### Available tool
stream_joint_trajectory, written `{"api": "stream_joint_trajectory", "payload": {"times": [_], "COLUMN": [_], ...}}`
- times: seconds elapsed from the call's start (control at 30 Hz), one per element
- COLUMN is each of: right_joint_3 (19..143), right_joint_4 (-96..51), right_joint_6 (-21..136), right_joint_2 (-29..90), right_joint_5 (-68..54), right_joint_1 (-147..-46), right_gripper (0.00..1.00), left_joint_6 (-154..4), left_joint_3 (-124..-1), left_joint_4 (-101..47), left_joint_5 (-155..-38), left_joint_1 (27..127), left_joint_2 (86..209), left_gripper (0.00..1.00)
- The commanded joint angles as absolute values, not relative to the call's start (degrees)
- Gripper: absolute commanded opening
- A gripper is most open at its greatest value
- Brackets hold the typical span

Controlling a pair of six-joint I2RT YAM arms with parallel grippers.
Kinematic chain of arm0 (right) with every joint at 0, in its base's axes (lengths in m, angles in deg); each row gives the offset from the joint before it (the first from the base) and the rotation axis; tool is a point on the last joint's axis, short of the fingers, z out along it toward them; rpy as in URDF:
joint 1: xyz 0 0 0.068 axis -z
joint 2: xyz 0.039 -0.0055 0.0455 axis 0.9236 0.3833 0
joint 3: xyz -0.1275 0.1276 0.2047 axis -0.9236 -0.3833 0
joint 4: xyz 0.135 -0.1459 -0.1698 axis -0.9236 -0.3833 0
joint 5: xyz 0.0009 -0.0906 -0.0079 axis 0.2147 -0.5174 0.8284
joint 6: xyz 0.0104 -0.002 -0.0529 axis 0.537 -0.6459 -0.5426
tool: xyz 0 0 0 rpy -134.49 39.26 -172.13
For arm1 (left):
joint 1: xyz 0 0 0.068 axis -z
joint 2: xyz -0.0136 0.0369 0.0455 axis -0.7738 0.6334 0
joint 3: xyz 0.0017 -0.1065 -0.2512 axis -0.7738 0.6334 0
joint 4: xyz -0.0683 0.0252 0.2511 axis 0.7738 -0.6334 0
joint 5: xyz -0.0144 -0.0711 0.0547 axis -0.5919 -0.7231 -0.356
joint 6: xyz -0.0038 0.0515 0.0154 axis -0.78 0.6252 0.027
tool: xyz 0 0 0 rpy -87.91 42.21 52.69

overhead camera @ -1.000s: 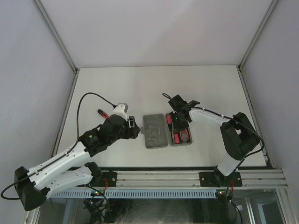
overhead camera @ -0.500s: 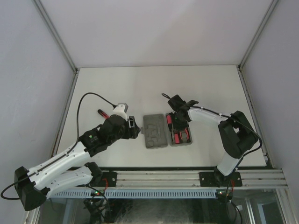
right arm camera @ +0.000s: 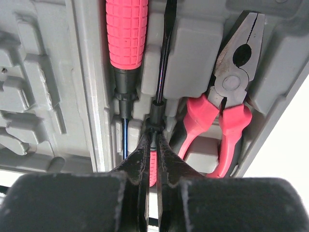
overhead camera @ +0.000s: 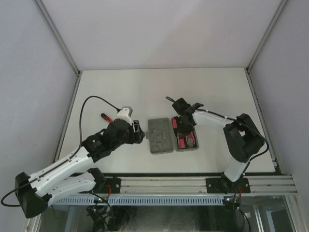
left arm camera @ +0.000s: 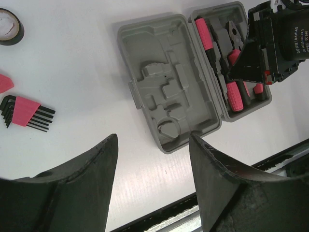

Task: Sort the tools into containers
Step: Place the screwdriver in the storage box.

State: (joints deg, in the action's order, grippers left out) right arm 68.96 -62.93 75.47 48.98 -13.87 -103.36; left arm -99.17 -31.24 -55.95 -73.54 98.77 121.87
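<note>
Right fingers (right arm camera: 141, 155) closed since earlier view, now pinched on collar of thin screwdriver (right arm camera: 164, 53) in right tray (right arm camera: 193, 43). Shaft runs straight ahead of fingers, along tray, between fat red screwdriver (right arm camera: 126, 34) and pliers (right arm camera: 231, 87). Left fingers (left arm camera: 91, 174) apart, empty, near left tray (left arm camera: 145, 43).

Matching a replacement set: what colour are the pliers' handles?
The pliers have pinkish-red handles; the right wrist view shows them best.

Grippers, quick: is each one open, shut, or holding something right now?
Left gripper: open, holding nothing.
Right gripper: shut on the middle screwdriver, which lies in the tray.
</note>
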Motion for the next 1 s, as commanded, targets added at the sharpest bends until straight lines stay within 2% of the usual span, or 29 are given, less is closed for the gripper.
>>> {"api": "stream_joint_trajectory", "payload": {"times": [0.0, 0.23, 0.4, 0.53, 0.6, 0.97], "right_joint_3": [64.68, 64.61, 65.11, 66.44, 67.1, 63.3], "right_joint_4": [-61.1, -61.21, -60.57, -58.86, -57.9, -53.66], "right_joint_6": [76.09, 76.38, 77.02, 76.89, 76.75, 77.33], "right_joint_2": [56.04, 56.58, 50.67, 43.1, 39.5, 23.1], "right_joint_5": [-15.4, -15.97, -15.55, -14.58, -14.93, -19.13], "right_joint_1": [-105.24, -105.95, -105.87, -105.96, -106.11, -107.72], "right_gripper": [0.0, 0.0, 0.0, 0.17, 0.22, 0.34], "left_joint_6": [-99.92, -99.67, -99.28, -98.97, -98.96, -99.2], "left_joint_3": [-31.62, -31.71, -31.83, -32.14, -32.06, -33.1], "left_joint_4": [-53.99, -53.9, -54.18, -54.82, -55.07, -59.89], "left_joint_5": [-73.4, -73.49, -73.0, -72.28, -72.18, -71.03], "left_joint_1": [98.51, 98.53, 98.43, 98.14, 97.85, 96.03], "left_joint_2": [121.95, 122.03, 121.8, 121.09, 120.33, 115.1], "left_gripper": [0.65, 0.65, 0.65, 0.66, 0.66, 0.67]}}
